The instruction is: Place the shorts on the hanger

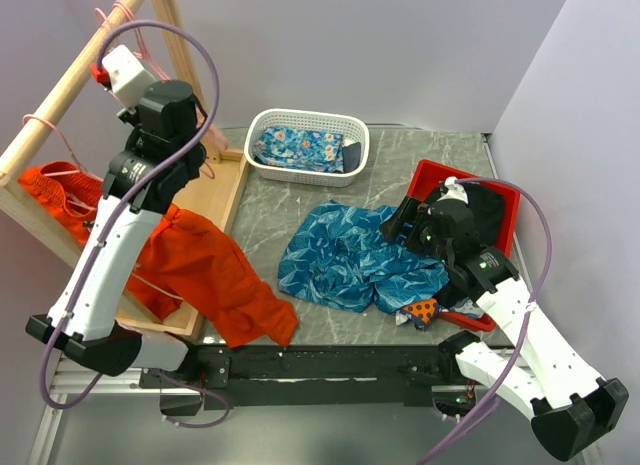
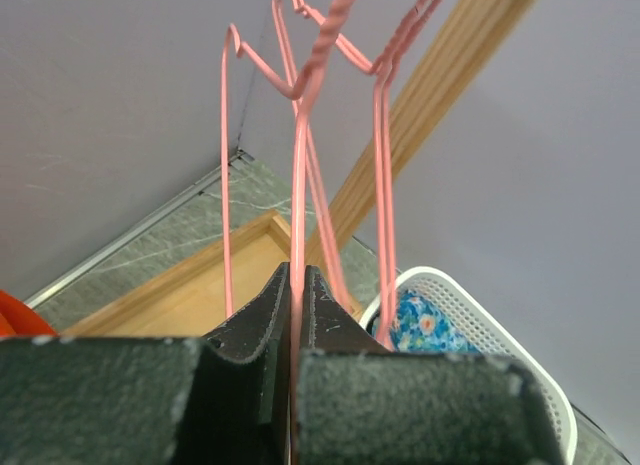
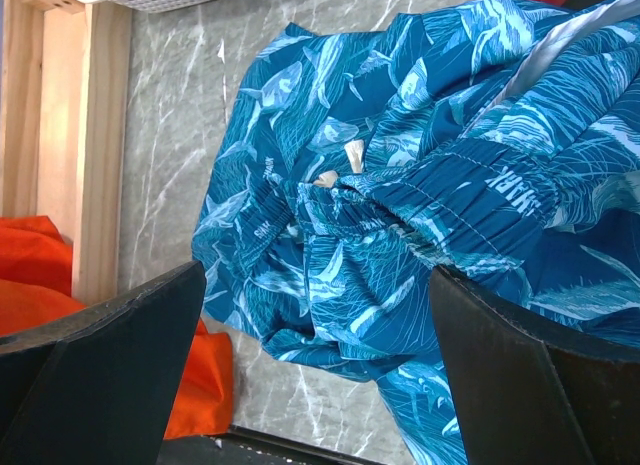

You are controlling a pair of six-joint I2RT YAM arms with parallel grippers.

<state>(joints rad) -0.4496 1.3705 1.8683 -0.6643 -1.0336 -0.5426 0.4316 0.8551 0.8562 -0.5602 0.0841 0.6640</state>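
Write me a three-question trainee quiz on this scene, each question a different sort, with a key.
1. True or false: the blue leaf-print fabric shorts already hang on a thin pink wire hanger.
2. Multiple choice: what is the left gripper shut on? A, the wooden rack pole; B, the pink wire hanger; C, the plain orange shorts.
3. Fill the gap: the right gripper hangs over the leaf-print shorts with its jaws ____.

Key
1. False: they lie crumpled on the grey marbled table.
2. B.
3. Open.
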